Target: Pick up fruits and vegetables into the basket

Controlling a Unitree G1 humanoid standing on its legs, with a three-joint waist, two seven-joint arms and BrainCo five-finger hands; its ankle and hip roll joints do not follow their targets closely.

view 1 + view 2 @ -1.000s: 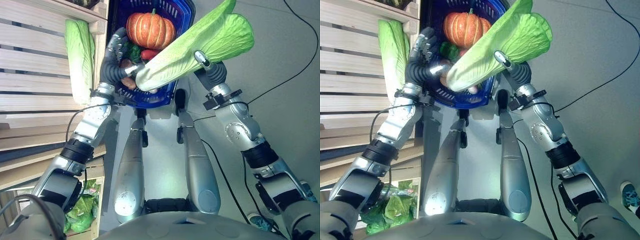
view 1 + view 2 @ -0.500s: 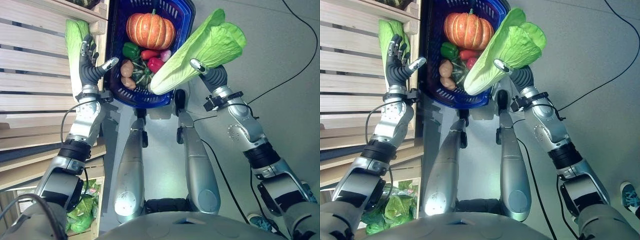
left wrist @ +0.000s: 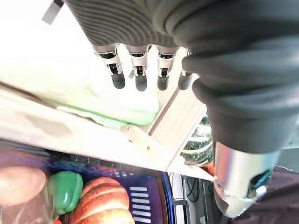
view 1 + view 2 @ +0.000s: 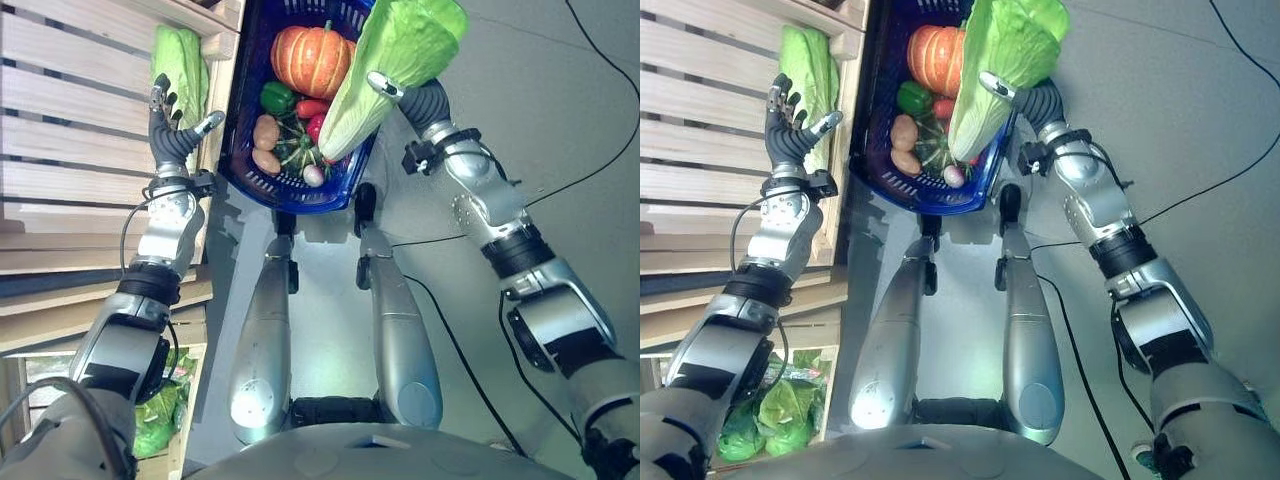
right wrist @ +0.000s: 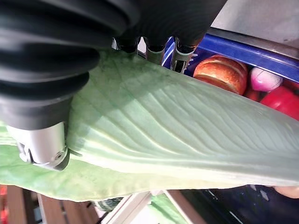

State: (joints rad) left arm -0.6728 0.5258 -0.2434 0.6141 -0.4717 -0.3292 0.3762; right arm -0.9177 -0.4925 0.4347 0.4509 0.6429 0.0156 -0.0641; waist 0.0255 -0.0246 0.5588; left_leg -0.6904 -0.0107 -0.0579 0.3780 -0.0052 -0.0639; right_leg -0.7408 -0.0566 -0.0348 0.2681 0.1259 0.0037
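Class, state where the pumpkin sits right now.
The orange pumpkin lies in the far end of the blue basket, beside the cabbage held in the right hand, beyond the green pepper.

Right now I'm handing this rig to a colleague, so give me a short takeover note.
Right hand: shut on a cabbage, held over the blue basket, not released.
Left hand: open and holding nothing, raised by the second cabbage on the wooden shelf.
Done: pumpkin, green pepper and smaller produce are in the basket.
Left: lower and release the held cabbage, then fetch the shelf one.
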